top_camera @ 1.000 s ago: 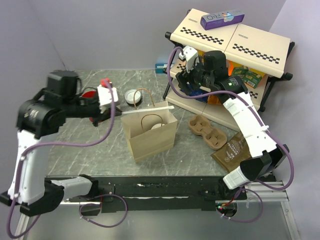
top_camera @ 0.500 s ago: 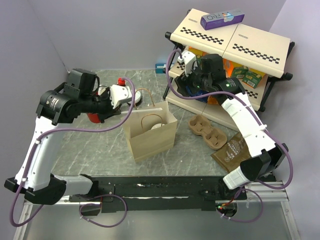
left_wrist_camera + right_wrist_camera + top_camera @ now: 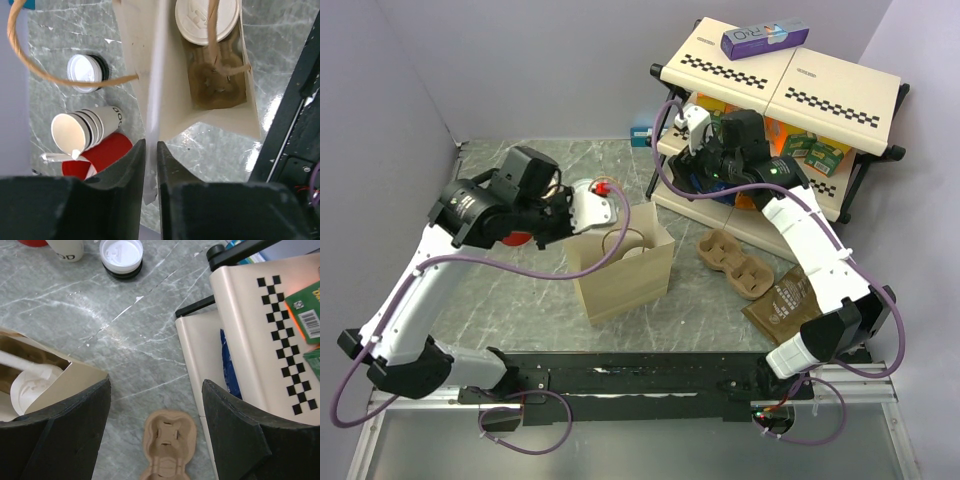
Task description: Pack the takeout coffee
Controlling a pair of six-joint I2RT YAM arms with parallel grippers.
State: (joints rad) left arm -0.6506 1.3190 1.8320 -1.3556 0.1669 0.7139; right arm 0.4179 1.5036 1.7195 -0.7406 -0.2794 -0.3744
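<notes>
The brown paper bag (image 3: 620,265) stands open at mid table. A takeout coffee with a white lid (image 3: 206,20) sits inside it on a cardboard carrier, also seen from the right wrist (image 3: 30,385). A short stack of white and black lids lies on the table behind the bag. My left gripper (image 3: 598,205) hovers over the bag's left rim. Its jaws (image 3: 151,147) stand nearly together on a white stick (image 3: 153,100) that points down into the bag. My right gripper (image 3: 692,168) hangs open and holds nothing (image 3: 156,385), between bag and shelf.
A stack of cream cups (image 3: 82,132) and a red cup (image 3: 107,152) lie left of the bag. A cardboard cup carrier (image 3: 735,262) and a brown pouch (image 3: 785,300) lie to its right. A checkered shelf (image 3: 790,80) fills the back right.
My left arm has come down and turned near the bag's left rim, carrying the white stick, which now hangs down into the bag. The right arm has barely moved.
</notes>
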